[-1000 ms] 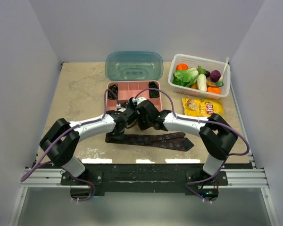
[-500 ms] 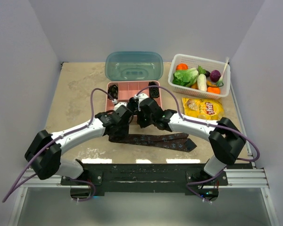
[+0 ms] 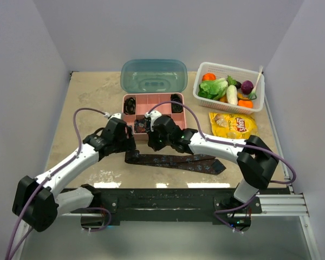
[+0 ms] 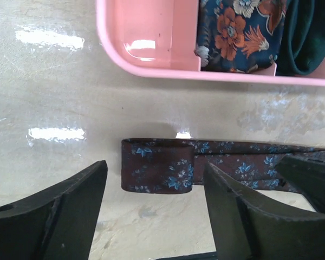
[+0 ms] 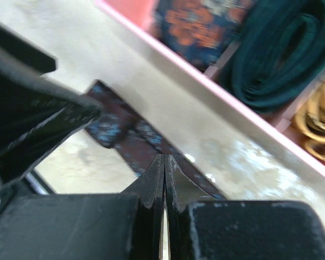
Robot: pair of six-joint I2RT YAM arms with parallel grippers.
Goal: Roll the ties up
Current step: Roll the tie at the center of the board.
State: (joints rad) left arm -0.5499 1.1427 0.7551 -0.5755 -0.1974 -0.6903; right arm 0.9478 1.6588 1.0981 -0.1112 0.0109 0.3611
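Lower middle of the overhead view: the maroon tie (image 3: 173,161) lies flat along the counter (image 3: 86,108), only its left end folded over once, so this roll looks barely begun. The left hand (image 4: 156,181) hovers over that fold, fingers spread wide and gripping nothing, and the right hand (image 5: 164,162) is pressed together, tips by the fabric just right of it. Further up, the pink box (image 4: 151,67) already holds a navy floral tie (image 4: 233,27), a dark green roll (image 4: 309,32) and a gold coil (image 5: 319,130), so I'd say this tie is what's left.

The yellow chip bag (image 3: 232,124) carries a red Lay's logo.
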